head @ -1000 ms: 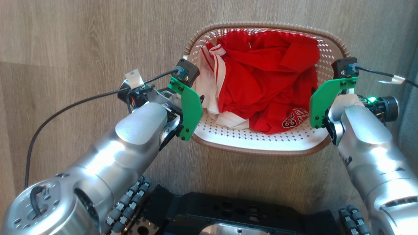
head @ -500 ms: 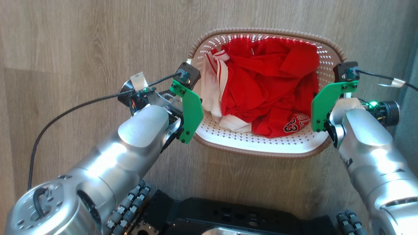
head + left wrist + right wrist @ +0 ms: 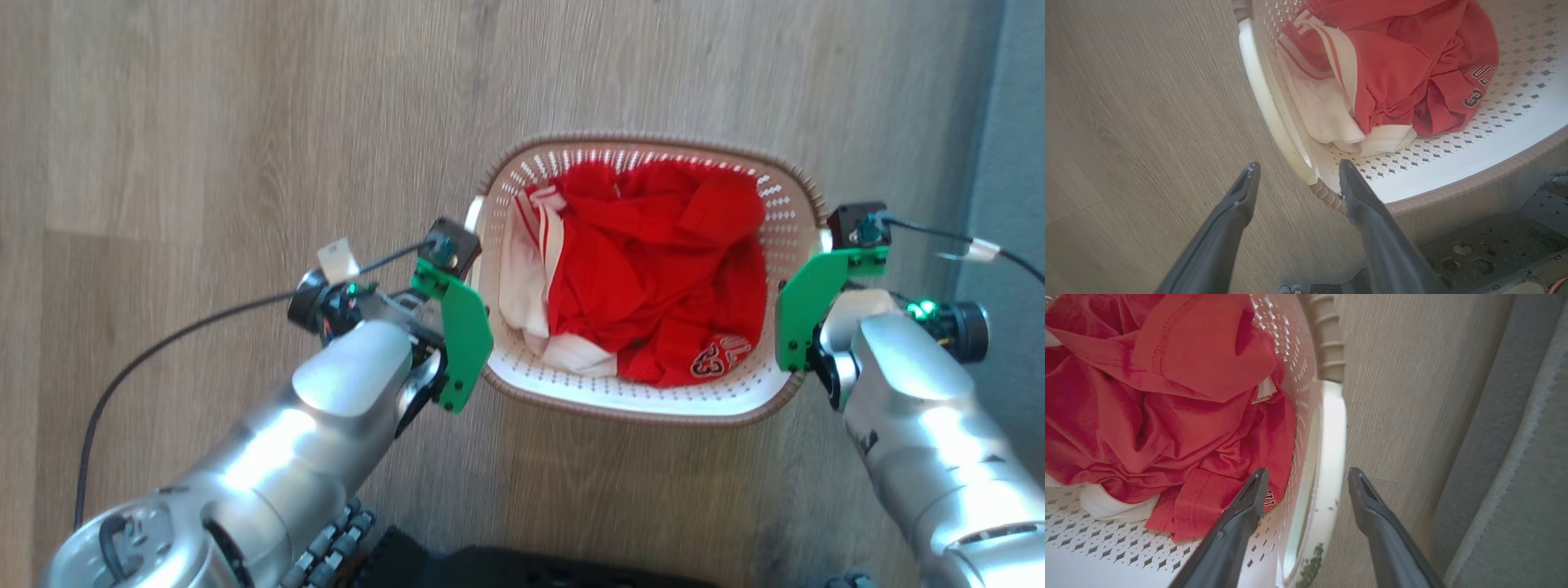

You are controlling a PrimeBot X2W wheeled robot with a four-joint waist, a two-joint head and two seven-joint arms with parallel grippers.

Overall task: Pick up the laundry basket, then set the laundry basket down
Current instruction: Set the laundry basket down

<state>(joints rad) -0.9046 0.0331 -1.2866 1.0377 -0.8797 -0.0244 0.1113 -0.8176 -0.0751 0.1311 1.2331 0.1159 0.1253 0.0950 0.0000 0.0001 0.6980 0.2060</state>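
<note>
Laundry basket (image 3: 629, 408): rounded rectangle, cream perforated plastic, brown ribbed rim, smooth white side handles. Opening faces up, long axis runs left-right in front of me on the wood-grain floor (image 3: 204, 147); probably resting on it, hard to confirm. Crumpled red and white clothes (image 3: 645, 278) inside. My forearms reach forward on either side of it. Left gripper (image 3: 1295, 169) spread, straddling the left handle (image 3: 1267, 106). Right gripper (image 3: 1308, 473) spread, straddling the right handle (image 3: 1331, 437). Neither clamps anything.
</note>
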